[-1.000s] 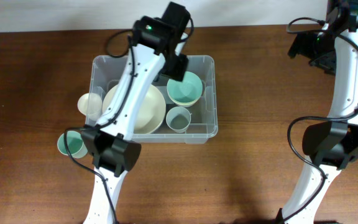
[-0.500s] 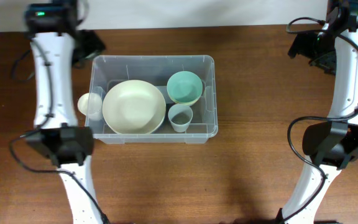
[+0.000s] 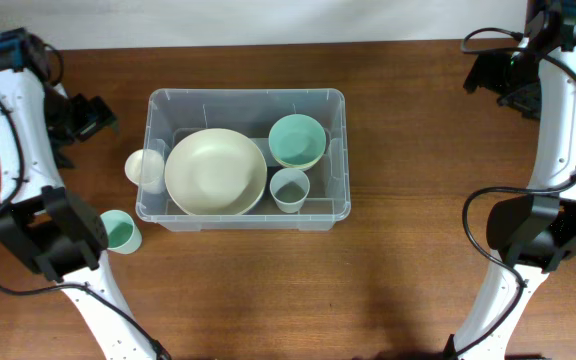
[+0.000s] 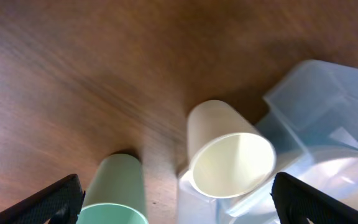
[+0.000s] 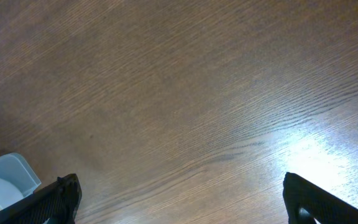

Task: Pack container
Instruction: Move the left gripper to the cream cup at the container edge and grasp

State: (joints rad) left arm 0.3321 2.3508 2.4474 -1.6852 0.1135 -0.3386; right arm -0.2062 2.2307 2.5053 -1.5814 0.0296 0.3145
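Note:
The container (image 3: 248, 94), a large clear bin, stands mid-table. It holds a large cream bowl (image 3: 216, 172), a small green bowl (image 3: 297, 141) and a pale clear cup (image 3: 289, 189). A cream cup (image 3: 145, 167) stands outside against its left wall, and a green cup (image 3: 120, 231) stands on the table at the front left. My left gripper (image 3: 80, 117) is open and empty, left of the bin. The left wrist view shows the cream cup (image 4: 229, 158), the green cup (image 4: 114, 193) and the bin's corner (image 4: 319, 118) between its open fingers (image 4: 174, 208). My right gripper (image 3: 513, 88) is open and empty at the far right.
The right wrist view shows bare wood between the open fingers (image 5: 191, 202) and a corner of the bin (image 5: 5, 180) at the lower left. The table's back edge meets a white wall behind the bin.
My left arm has swung from above the bin out to the far left. The green cup, hidden half a second ago, shows again. The right arm has not moved.

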